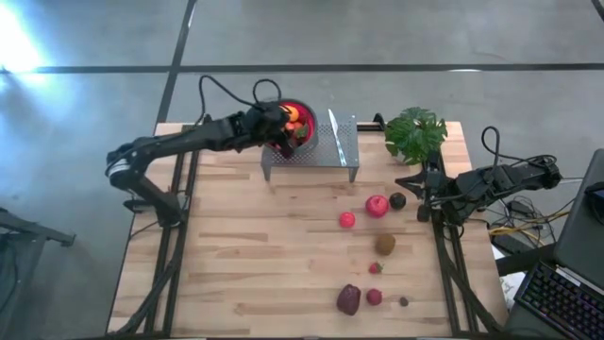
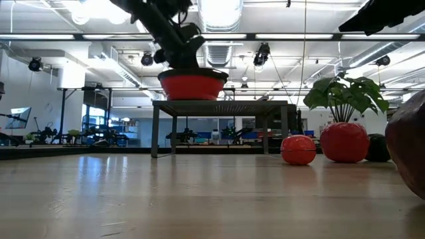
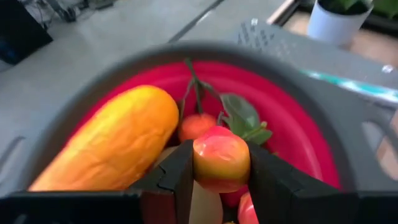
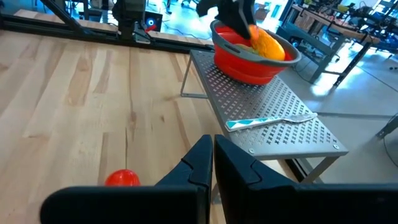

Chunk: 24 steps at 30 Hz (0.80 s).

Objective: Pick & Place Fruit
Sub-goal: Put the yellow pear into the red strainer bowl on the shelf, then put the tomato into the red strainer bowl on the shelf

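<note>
Red-lined and grey-rimmed, the bowl (image 1: 294, 127) sat on a perforated metal stand (image 1: 326, 149) at the far side of my wooden table (image 1: 236, 255). I had the left gripper (image 3: 219, 177) down inside it, fingers clamped on a small red-and-yellow apple (image 3: 220, 163). Beside that apple in the bowl lay the elongated orange fruit (image 3: 112, 140) and a smaller orange-red fruit (image 3: 198, 124) with a stem and green leaves — more red pieces showed underneath, though I could not tell them apart.

My right gripper (image 4: 213, 163) waited at the table's right edge, near the potted plant (image 1: 415, 132), its two fingers pressed together with nothing between them. A flat utensil with a teal handle (image 4: 268, 122) rested on the stand's right half, clear of the bowl.

Loose fruit was still scattered on the right half of the table: a larger red apple (image 1: 377, 205) with a dark round fruit (image 1: 397, 200) just beside it, a small red one (image 1: 347, 220) to their left, a brown kiwi (image 1: 384, 244) nearer me, then a tiny berry (image 1: 375, 268), and along the near edge the dark maroon fruit (image 1: 348, 299), another red berry (image 1: 374, 297) and a small dark piece (image 1: 403, 302).
</note>
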Each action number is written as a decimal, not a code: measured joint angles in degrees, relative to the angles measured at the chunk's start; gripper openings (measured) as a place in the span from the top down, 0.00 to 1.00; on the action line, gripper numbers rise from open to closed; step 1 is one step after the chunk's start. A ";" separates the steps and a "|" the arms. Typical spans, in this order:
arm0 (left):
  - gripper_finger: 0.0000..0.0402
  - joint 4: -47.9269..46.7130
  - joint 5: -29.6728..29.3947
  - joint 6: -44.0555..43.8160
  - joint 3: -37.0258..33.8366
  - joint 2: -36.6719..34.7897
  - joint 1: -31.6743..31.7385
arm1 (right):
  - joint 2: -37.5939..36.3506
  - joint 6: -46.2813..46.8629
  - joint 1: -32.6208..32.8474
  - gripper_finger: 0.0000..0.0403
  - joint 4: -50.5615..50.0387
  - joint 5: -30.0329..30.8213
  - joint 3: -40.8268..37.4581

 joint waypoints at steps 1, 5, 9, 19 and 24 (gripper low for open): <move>0.68 -0.17 -0.02 -0.04 0.00 0.53 0.00 | 0.00 0.00 0.00 0.97 -0.06 0.00 0.00; 0.66 -0.33 -0.01 0.79 0.00 1.52 0.12 | 0.00 -0.04 -0.02 0.97 -0.17 0.00 0.00; 0.64 -0.29 0.02 0.76 0.00 1.90 0.32 | 0.00 -0.04 0.00 0.97 -0.17 0.00 0.00; 0.47 -6.06 0.26 0.76 3.43 1.82 0.55 | 0.00 -0.04 0.00 0.97 -0.15 -0.01 0.00; 0.43 -11.80 0.27 2.15 8.11 1.61 0.48 | 0.00 0.02 0.00 0.97 -0.16 0.00 0.00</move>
